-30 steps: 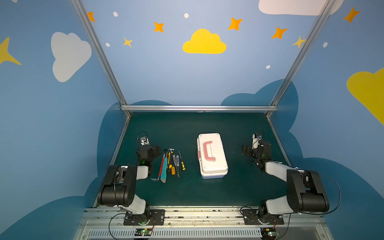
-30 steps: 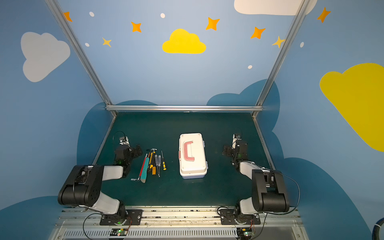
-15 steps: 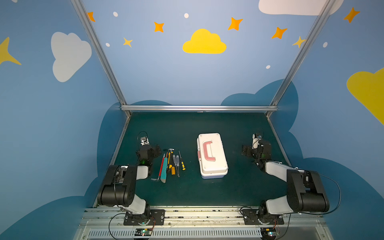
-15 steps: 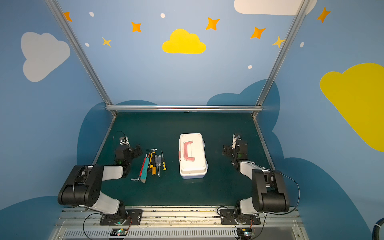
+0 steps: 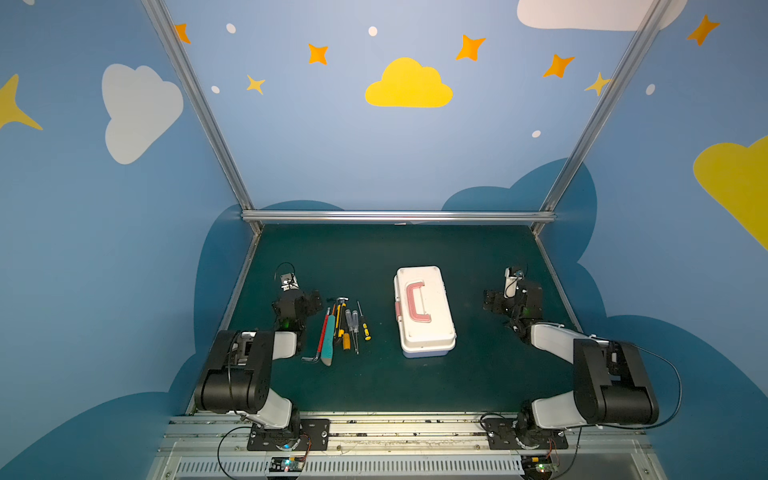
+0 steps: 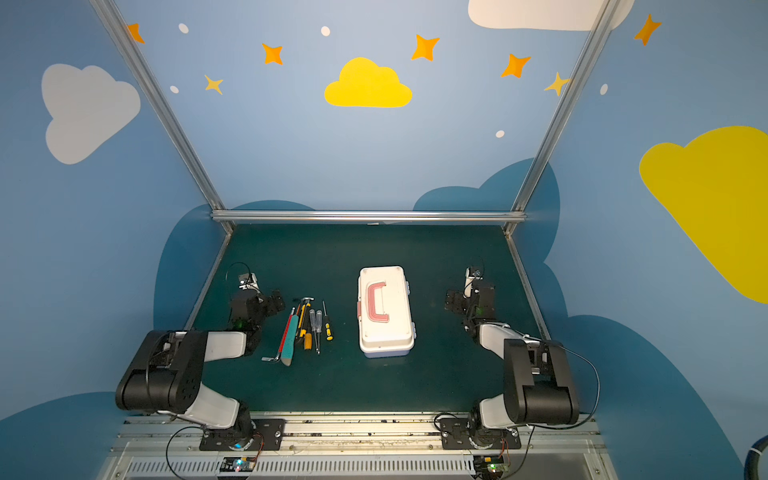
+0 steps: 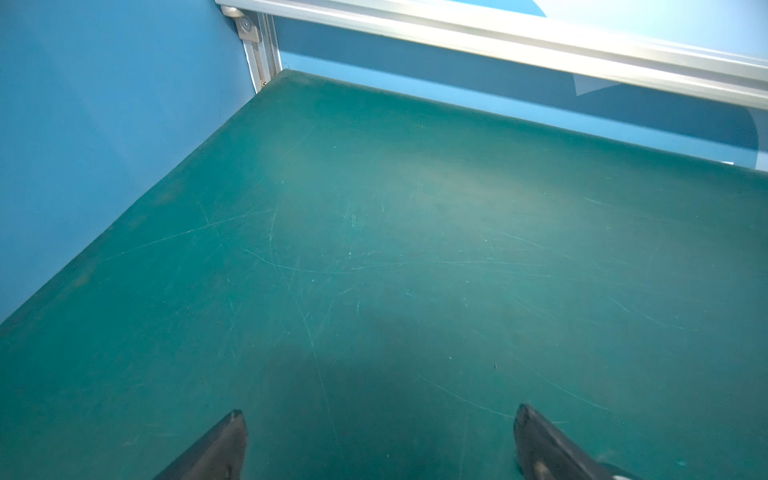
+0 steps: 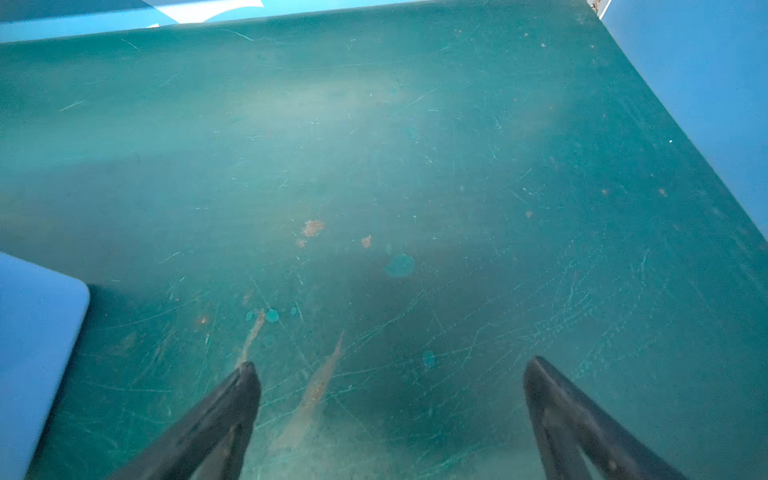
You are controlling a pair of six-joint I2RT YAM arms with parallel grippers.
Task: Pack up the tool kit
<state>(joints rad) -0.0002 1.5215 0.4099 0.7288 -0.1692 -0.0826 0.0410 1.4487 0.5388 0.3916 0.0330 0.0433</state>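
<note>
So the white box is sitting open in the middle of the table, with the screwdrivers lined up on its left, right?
No, the box is closed, with the handle flat on top, as both top views show. The screwdrivers do lie on its left.

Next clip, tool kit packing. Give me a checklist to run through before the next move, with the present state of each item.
1. Left gripper open and empty: ok.
2. Right gripper open and empty: ok.
3. Tool box lid open for packing: not ok, it is closed.
4. Tools in plain view, lying in a row on the mat between the left gripper and the tool box: ok.
5. Tool box unlatched: cannot tell.
</note>
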